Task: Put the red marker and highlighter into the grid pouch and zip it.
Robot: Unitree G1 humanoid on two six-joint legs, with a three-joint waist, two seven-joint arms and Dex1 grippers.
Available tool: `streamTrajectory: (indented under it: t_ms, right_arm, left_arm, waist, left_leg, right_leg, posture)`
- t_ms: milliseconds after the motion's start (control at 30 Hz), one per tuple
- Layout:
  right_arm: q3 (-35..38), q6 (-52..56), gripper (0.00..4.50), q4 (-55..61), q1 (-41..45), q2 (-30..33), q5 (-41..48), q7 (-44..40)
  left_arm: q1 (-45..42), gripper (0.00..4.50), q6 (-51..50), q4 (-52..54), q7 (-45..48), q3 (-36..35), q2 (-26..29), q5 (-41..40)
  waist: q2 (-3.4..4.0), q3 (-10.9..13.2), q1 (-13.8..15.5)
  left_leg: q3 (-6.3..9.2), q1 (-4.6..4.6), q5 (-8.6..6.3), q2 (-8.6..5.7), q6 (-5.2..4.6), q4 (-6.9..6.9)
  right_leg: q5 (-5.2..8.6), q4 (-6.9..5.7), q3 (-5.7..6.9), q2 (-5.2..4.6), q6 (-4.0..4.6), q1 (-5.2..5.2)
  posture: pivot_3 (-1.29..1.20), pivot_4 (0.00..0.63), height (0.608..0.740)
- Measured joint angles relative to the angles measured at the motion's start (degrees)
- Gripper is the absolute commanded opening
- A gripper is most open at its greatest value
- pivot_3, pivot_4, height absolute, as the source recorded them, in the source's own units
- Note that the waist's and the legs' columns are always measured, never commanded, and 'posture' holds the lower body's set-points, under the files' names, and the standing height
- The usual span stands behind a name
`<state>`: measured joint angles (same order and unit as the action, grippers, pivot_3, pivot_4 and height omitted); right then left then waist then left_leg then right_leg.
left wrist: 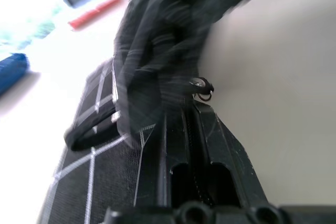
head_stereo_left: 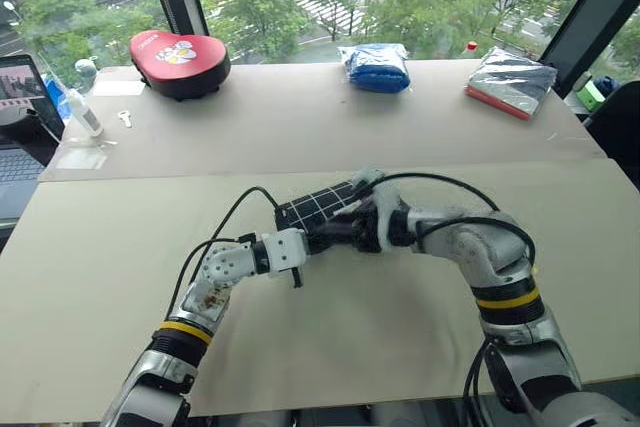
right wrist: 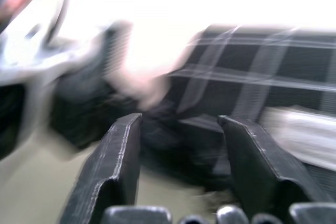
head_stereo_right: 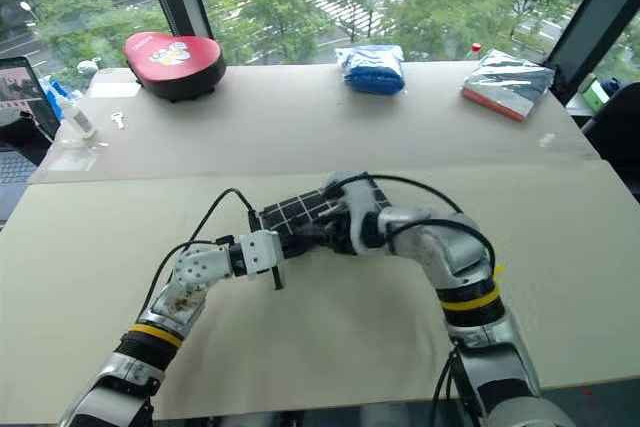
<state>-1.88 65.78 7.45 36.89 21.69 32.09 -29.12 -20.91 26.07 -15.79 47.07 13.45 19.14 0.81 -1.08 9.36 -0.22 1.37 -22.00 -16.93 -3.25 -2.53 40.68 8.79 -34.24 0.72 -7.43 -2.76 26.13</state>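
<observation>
The grid pouch (head_stereo_left: 322,209) is lying mid-table (head_stereo_left: 120,277), just in front of the seam where the near board meets the far one, with both hands meeting on it. The left hand (head_stereo_left: 296,253) is reaching in from the near-left side of the pouch, its fingers pressed together and clamped on the pouch's near edge along the zipper line. The left wrist view is showing the zipper running up between the closed fingers to a small metal ring (left wrist: 202,88). The right hand (head_stereo_right: 335,227) is coming in from the right of the pouch with its fingers standing apart; its wrist view is showing the grid fabric just ahead.

Marker and highlighter are not visible, so whether they are inside cannot be told. Judging by the look, the pouch is light, soft fabric, likely to sag and bunch when tugged, so one end wants pinning while the pull strap is being taken; the strap and ring look small and easy to slip off.

Room: bare table is spreading around the pouch on all sides, the near edge well apart from it. Beyond the pouch, near the far edge by the window, are sitting a red case (head_stereo_left: 179,60) to the far left, a blue bag (head_stereo_left: 376,66) straight behind, and a silver packet (head_stereo_left: 511,81) to the far right, all well apart from the pouch.
</observation>
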Motion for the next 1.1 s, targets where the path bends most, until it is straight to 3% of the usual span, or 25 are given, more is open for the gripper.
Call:
streamTrajectory:
  t_ms: [33,633,833,967,1100]
  right_arm:
    - [0.3,-0.2,4.48,0.0,0.0,-0.1,0.0,0.1]
    - [-0.2,2.5,4.48,0.4,1.2,-2.9,2.0,-0.5]
    - [-3.9,3.3,4.48,2.0,1.2,-2.3,2.8,-2.0]
    - [-5.9,2.4,3.44,1.6,1.0,-2.3,1.0,-1.6]
    - [-6.3,0.0,2.05,-0.5,1.4,-3.0,-0.4,-0.5]
  left_arm:
    - [0.0,0.00,0.0,0.0,-0.2,-0.1,0.1,0.0]
    - [0.0,0.00,0.0,0.1,-0.8,-0.1,-0.3,-0.2]
    - [0.0,0.00,0.0,0.1,-1.0,-0.1,-0.3,-0.2]
    - [0.0,0.00,0.0,0.0,-1.1,-0.1,-0.3,-0.1]
    - [0.5,0.00,-0.1,-0.1,-1.1,0.1,-0.2,0.0]
  waist:
    - [0.01,0.0,-0.1]
    - [0.01,0.0,-0.5]
    - [0.01,0.0,-0.5]
    - [0.01,0.0,-0.5]
    - [0.01,0.0,-0.5]
  left_leg:
    - [0.00,0.00,-0.01,-0.01,-0.01,0.00]
    - [0.00,0.00,-0.04,0.02,-0.06,0.06]
    - [0.00,0.00,-0.04,0.01,-0.07,0.08]
    - [-0.01,0.00,-0.04,0.00,-0.06,0.09]
    - [-0.01,0.01,-0.03,0.00,-0.06,0.09]
  right_leg:
    - [0.00,0.01,-0.01,0.01,0.00,0.00]
    - [0.00,-0.11,-0.02,0.03,0.00,0.01]
    - [0.00,-0.13,-0.02,0.03,0.00,0.01]
    - [0.00,-0.14,-0.02,0.03,0.00,0.01]
    - [0.00,-0.16,-0.02,0.03,0.00,0.01]
  posture:
    - [0.00,0.150,0.740]
    - [0.00,0.150,0.740]
    - [0.00,0.150,0.740]
    - [0.00,0.150,0.740]
    - [0.00,0.150,0.740]
